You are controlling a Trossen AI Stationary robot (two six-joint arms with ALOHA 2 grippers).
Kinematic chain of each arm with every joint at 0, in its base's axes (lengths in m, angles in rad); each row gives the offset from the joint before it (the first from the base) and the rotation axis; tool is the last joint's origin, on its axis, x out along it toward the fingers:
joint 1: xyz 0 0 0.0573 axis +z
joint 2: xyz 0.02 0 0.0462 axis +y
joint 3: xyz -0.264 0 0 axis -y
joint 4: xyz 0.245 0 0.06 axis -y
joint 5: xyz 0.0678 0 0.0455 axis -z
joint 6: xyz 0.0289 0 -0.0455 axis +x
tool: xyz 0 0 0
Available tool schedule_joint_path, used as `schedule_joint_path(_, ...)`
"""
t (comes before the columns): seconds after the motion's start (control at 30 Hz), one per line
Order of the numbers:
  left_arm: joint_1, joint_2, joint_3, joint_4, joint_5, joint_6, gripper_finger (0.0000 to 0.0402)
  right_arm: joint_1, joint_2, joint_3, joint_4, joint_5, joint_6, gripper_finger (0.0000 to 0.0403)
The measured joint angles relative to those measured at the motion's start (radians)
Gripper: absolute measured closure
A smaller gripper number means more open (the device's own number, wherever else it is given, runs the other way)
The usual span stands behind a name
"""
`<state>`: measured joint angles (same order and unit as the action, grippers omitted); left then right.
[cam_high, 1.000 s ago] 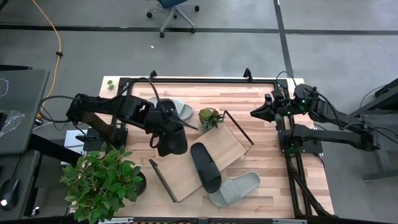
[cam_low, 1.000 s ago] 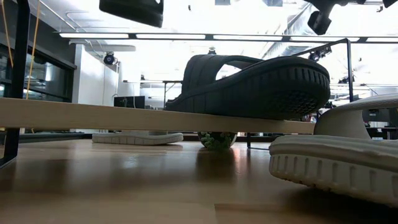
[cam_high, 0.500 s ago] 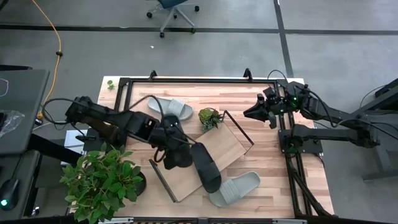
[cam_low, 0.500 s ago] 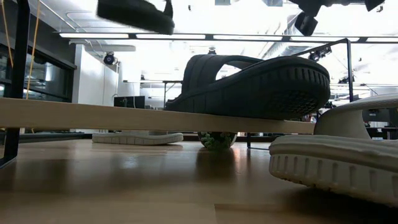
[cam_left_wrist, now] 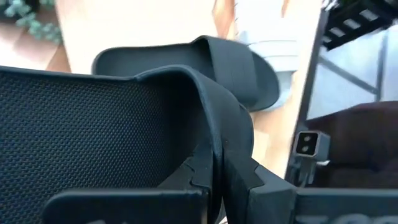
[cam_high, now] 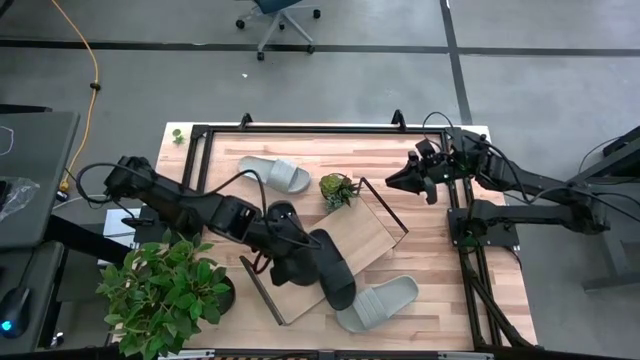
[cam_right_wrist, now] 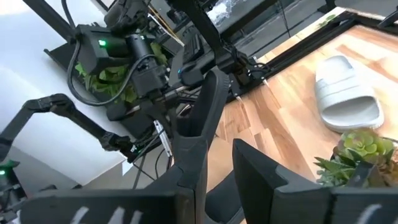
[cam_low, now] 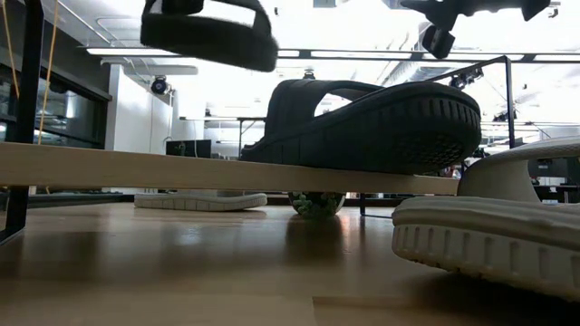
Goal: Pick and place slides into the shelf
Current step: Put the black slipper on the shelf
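No writing is legible. The left gripper (cam_left_wrist: 217, 177) clamps a matte black slide's (cam_left_wrist: 124, 124) strap above the light-wood shelf (cam_high: 345, 245); the empty right gripper (cam_right_wrist: 217, 158) stands narrowly parted.

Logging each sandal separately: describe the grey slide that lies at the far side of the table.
Find the small potted succulent beside the shelf. Just left of it lies the grey slide, alone on bare tabletop; the other grey slide sits near the table's front edge.

high: straight down | low: table-level, under shelf (cam_low: 227, 170) | wrists: close | shared: shelf
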<state>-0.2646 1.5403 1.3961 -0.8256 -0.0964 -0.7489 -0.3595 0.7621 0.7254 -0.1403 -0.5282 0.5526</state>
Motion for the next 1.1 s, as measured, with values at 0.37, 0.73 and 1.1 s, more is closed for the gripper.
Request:
schedule_joint_path(0.37,-0.087,0.000,-0.033,0.012,-0.043,-0.188,0.0396,0.000,0.005,0.000,0.059,-0.028,-0.086,0.0336)
schedule_joint_path(0.73,-0.094,0.000,-0.033,0.042,-0.066,-0.287,0.0396,0.000,0.008,0.000,0.070,-0.139,-0.075,0.0336)
schedule_joint_path(1.1,-0.106,0.000,-0.046,0.041,-0.081,-0.356,0.0396,0.000,0.010,0.000,0.070,-0.138,-0.107,0.0336)
